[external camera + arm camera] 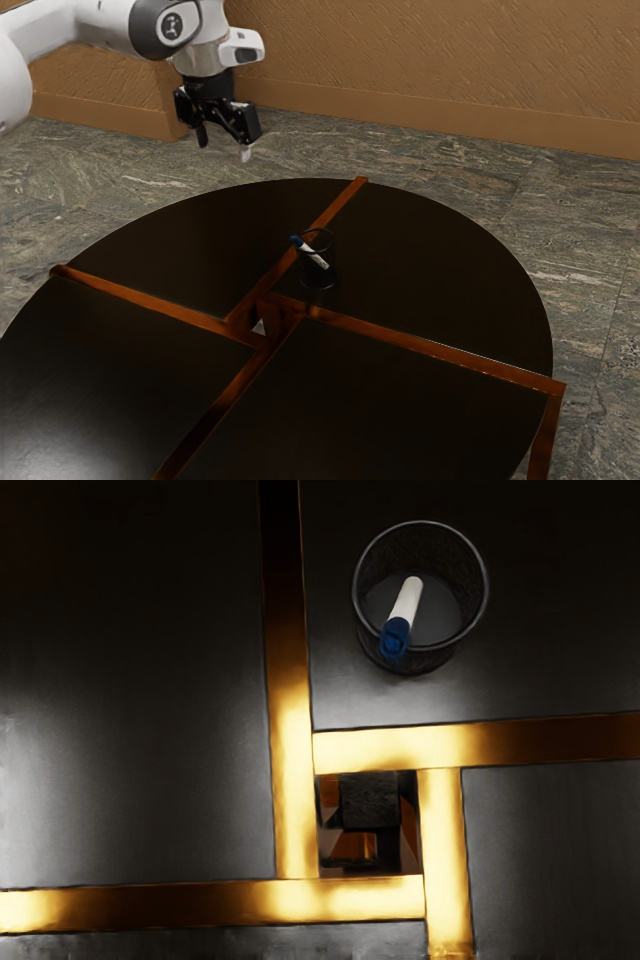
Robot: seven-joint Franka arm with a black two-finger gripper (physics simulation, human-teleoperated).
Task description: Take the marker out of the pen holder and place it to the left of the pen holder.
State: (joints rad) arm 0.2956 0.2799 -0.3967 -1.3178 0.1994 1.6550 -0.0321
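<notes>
marker: inside the pen holder, leaning, blue end (394,639) up at the rim, white body (407,598) angled down into it
pen holder (371,638): dark, round, see-through mesh look, upright on the round table (450,270), near where the wooden strips (367,750) meet
square gap (369,825): in the middle of the strips, near the holder; marker should not be set down over it
gripper (224,146): raised, well apart from the holder; two fingers spread, nothing between them
contact: none, gripper touches neither marker nor holder
progress: start stage; marker not out, no grasp made, placement not done
step in hand: approach, judging by the raised, empty gripper
left to do: get over the holder, pinch the marker, lift it clear, carry it to the holder's left, lower, let go
next move: likely shift across to the blue end and come down with fingers either side of it; tilt of the marker probably matters for lining up
risk: a finger could catch the rim and tip or drag the holder; marker could slide along the rim or roll once laid down
task status: incomplete
</notes>
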